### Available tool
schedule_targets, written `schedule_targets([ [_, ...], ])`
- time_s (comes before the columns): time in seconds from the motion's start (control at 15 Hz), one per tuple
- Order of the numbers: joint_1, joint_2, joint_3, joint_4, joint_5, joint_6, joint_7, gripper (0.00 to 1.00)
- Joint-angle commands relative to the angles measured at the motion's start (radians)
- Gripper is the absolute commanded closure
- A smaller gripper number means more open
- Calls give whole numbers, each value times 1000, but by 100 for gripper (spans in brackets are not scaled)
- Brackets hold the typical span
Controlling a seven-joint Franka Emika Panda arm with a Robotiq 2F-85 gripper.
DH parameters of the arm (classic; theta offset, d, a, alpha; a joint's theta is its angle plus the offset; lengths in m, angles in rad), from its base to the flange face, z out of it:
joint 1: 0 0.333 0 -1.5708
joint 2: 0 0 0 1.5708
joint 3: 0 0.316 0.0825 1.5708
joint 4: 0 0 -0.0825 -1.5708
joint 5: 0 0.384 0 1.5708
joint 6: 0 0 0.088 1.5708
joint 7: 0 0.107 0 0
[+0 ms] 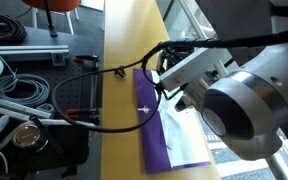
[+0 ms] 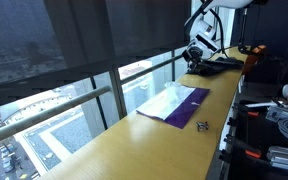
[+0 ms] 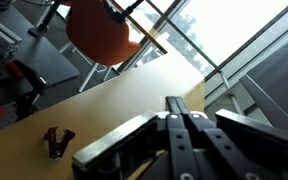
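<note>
My gripper (image 3: 178, 103) is shut, its two black fingers pressed together with nothing between them. It hangs above the wooden counter (image 3: 104, 115), pointing along it. In both exterior views the gripper (image 1: 161, 80) (image 2: 193, 58) is near one end of a purple sheet (image 1: 154, 135) (image 2: 184, 108) with white paper (image 2: 169, 100) lying on it. A small dark clip-like object (image 3: 56, 142) lies on the bare wood ahead of the fingers, apart from them. It also shows beside the sheet's long purple edge as the same small object (image 1: 117, 70) (image 2: 202, 125).
A black cable (image 1: 104, 125) loops across the counter and over its edge. An orange chair (image 3: 99, 30) stands beside the counter's long edge. Window glass and a railing (image 2: 74, 105) run along one side. Cables and gear (image 1: 24, 95) crowd a dark table on the other side.
</note>
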Motion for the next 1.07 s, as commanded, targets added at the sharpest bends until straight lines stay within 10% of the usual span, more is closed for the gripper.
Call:
schedule_targets([
  [0.0,-19,16,-1,37,-2,-3,1,100],
  [1.0,-34,59,3,88,-4,-6,4,100],
])
